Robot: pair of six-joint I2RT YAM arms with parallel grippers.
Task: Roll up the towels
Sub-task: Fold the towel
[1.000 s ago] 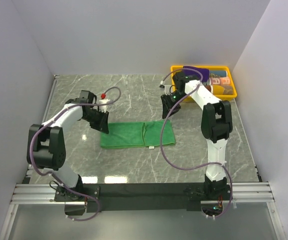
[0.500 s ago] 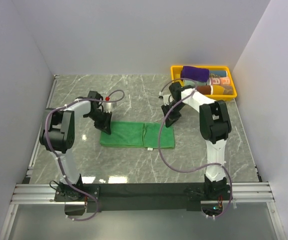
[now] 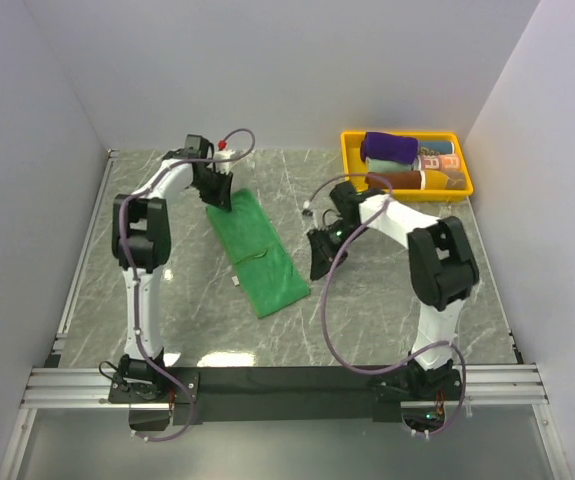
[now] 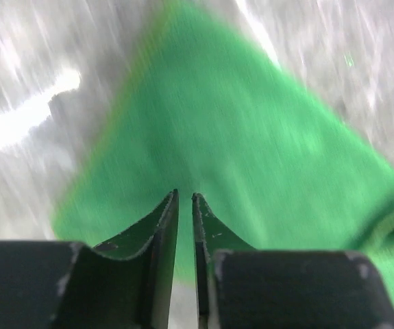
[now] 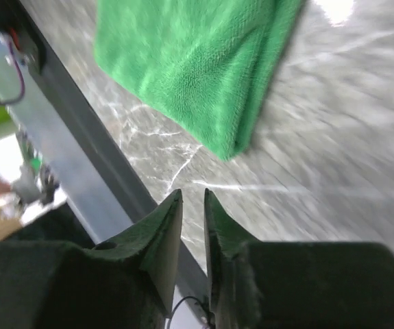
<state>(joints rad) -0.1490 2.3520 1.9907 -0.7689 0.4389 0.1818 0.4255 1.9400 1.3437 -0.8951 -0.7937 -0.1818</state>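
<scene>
Green towel point(image 3: 259, 252): diagonal on desk point(image 3: 387, 300). Left claw point(image 4: 183, 200), right claw point(image 5: 192, 199): nearly together, empty. Advice: square towel, roll tightly from one end.

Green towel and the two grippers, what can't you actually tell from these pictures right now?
- Left wrist view: motion blur; whether the left gripper pinches the green towel or only hangs over it is unclear.
- Top view: the left gripper hides part of the towel's far edge.
- Top view: the white tag is too small to read.
- Yellow tray: items beside the purple towel are too small to name.
</scene>
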